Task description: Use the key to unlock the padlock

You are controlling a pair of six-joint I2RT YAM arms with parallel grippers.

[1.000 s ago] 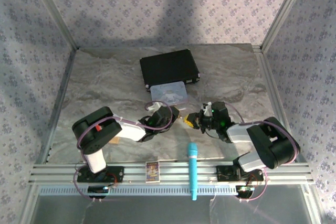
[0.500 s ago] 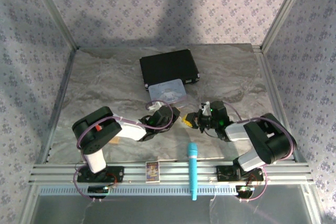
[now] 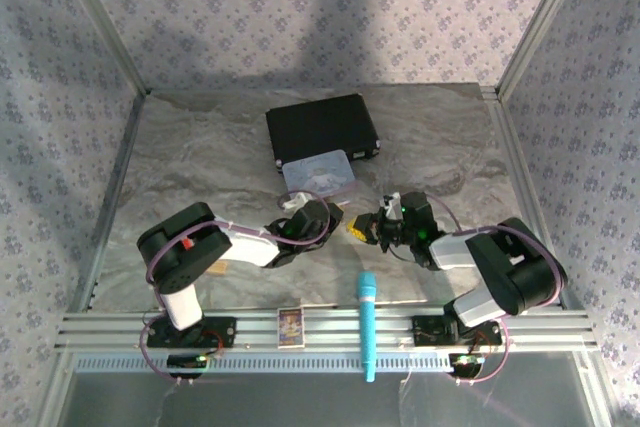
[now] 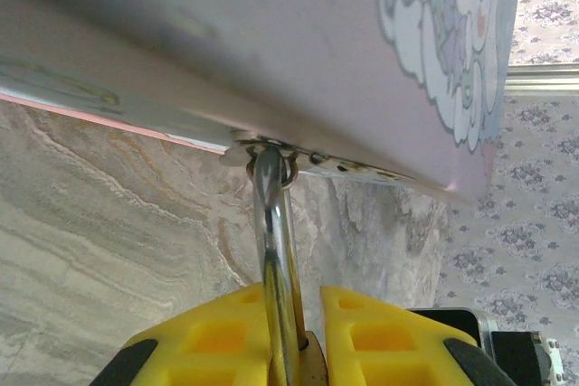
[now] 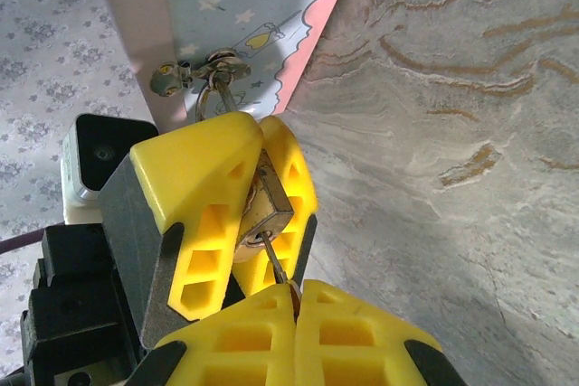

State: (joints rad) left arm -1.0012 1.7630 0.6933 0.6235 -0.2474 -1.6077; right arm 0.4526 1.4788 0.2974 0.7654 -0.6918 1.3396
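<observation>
Two grippers on one lock: key at the keyway, turn not yet made

**Step in hand.** Key to lock, judged at or just past insertion. In the middle of the top view both arms converge just below the pastel tin (image 3: pixel 320 175).

**Left gripper** (image 5: pixel 259 162). Jaws are closed on the padlock (image 5: pixel 264 203), pads pinching its brass body from both sides. In the left wrist view the shackle (image 4: pixel 276 241) runs up from between the pads to the hasp (image 4: pixel 271 146) on the tin's edge. The lock therefore hangs off the tin, centre of that frame.

**Right gripper** (image 5: pixel 294 303). Jaws are pressed together with almost no gap, nipping the key (image 5: pixel 274 264). Its thin blade rises from between the pads at lower centre of the right wrist frame and meets the underside of the padlock.

**Next move (judgement).**
- Seat the blade fully along the lock's axis, then roll the right wrist to turn it.
- The left grip must hold firm against that twist.
- The blade looks slim and set at a slight angle, so a sideways push could bend it or slip it out of the pads.

**Hard to make out.**
- The key's head is buried between the right pads.
- The keyway itself is not visible, so the depth of insertion cannot be told.
- Whether the shackle has sprung cannot be told.
- In the left wrist view most of the lock body is hidden between the pads and cut off at the bottom edge.
- From above, lock and key are too small and too covered by fingers to read.
</observation>
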